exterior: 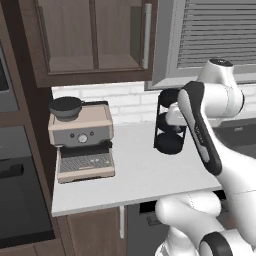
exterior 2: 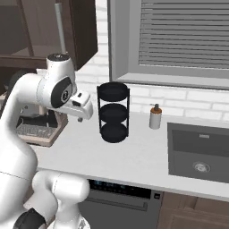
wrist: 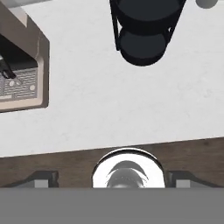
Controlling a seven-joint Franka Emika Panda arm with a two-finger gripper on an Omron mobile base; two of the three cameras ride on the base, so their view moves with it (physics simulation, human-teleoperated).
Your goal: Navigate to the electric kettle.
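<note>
Gripper (wrist: 113, 177) hanging over the front edge of the pale counter (wrist: 109, 100), looking straight down; dark fingertips (wrist: 41, 177) spread wide to either side, jaws released, nothing between them. From the right base view, same gripper (exterior 2: 82, 114) held above the counter (exterior 2: 134, 156), between the coffee machine (exterior 2: 38, 127) and the black three-tier rack (exterior 2: 114, 112), touching neither. Whereabouts of the electric kettle: cannot tell from these pictures. At the counter's left end (exterior: 145, 170), a beige and grey coffee machine (exterior: 82, 142) with a dark round top, drip grille facing forward; from the hand view, its tray corner (wrist: 22, 74) at the left edge. Further along, near the white brick wall, the rack (exterior: 167, 125), partly behind the arm; seen from above as stacked dark discs (wrist: 146, 30). Just right of the rack, a small soap dispenser (exterior 2: 155, 117) upright by the wall. Beyond that, a dark sink (exterior 2: 199, 152) sunk into the counter. Grey window blinds (exterior 2: 183, 36) above the sink and rack. Dark wood upper cabinets (exterior: 90, 35) over the coffee machine. Under the counter's front edge, a dishwasher (exterior 2: 120, 199) with a dark control strip.
</note>
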